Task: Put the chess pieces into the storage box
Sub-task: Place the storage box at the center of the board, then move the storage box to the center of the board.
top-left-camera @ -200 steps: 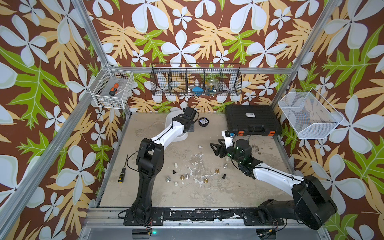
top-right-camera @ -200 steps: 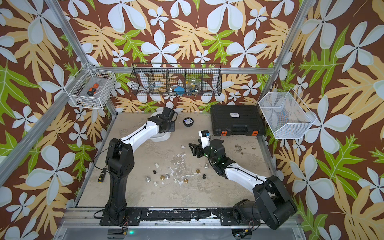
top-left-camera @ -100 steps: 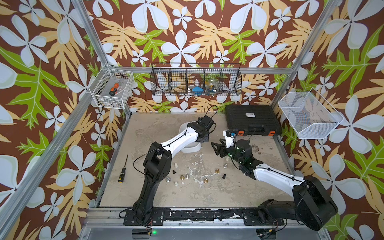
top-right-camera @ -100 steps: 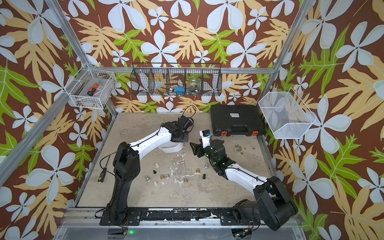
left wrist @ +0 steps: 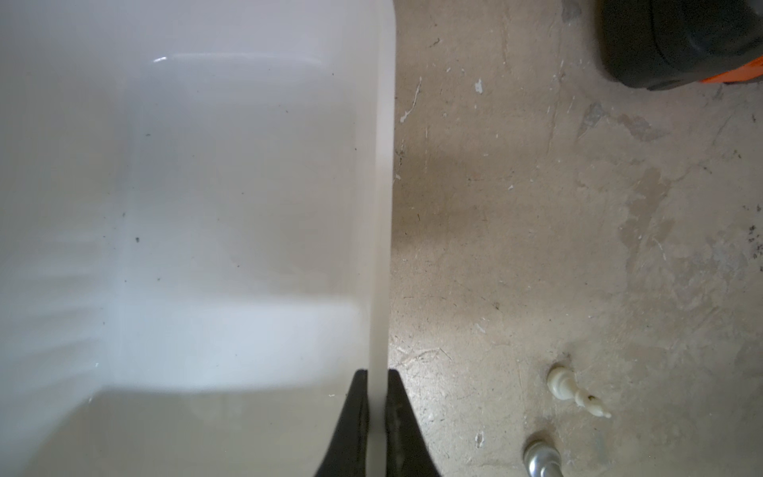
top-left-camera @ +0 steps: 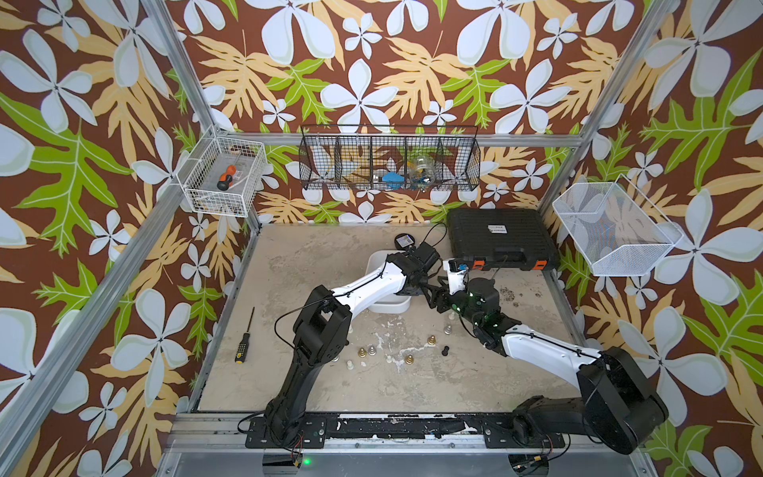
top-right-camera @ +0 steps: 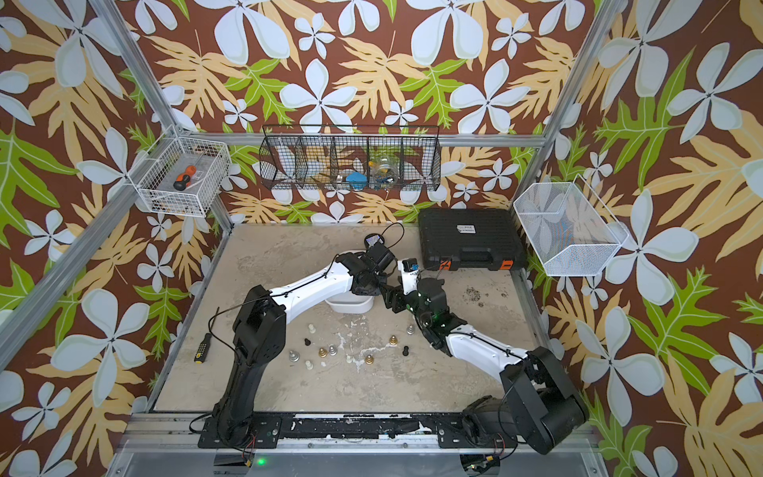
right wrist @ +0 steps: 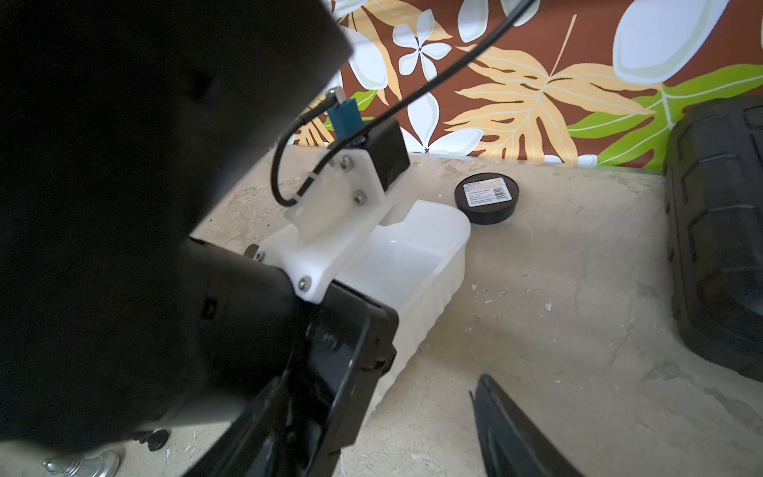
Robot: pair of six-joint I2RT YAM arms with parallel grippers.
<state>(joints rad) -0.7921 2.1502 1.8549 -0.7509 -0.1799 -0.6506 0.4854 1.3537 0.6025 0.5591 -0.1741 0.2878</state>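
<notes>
The white storage box (top-left-camera: 390,306) sits mid-table, and my left gripper (left wrist: 376,373) is shut on its side wall, one finger inside and one outside. It holds no pieces where I can see into it (left wrist: 231,198). My right gripper (top-left-camera: 435,295) hangs open just right of the box, close to the left wrist, with nothing between its fingers; one finger (right wrist: 508,433) shows over bare table. Several chess pieces stand scattered in front of the box: gold (top-left-camera: 431,339), silver (top-left-camera: 447,329), black (top-left-camera: 445,351), cream (top-right-camera: 311,328). Near the box, a cream piece (left wrist: 578,392) stands upright.
A black round puck (top-left-camera: 404,240) lies behind the box. The black case (top-left-camera: 499,239) with orange latches fills the back right corner. A screwdriver (top-left-camera: 244,342) lies near the table's left edge. Wire baskets hang on the walls.
My left arm has dragged the storage box from the back left towards the middle, right up beside the right gripper. The right arm has hardly moved.
</notes>
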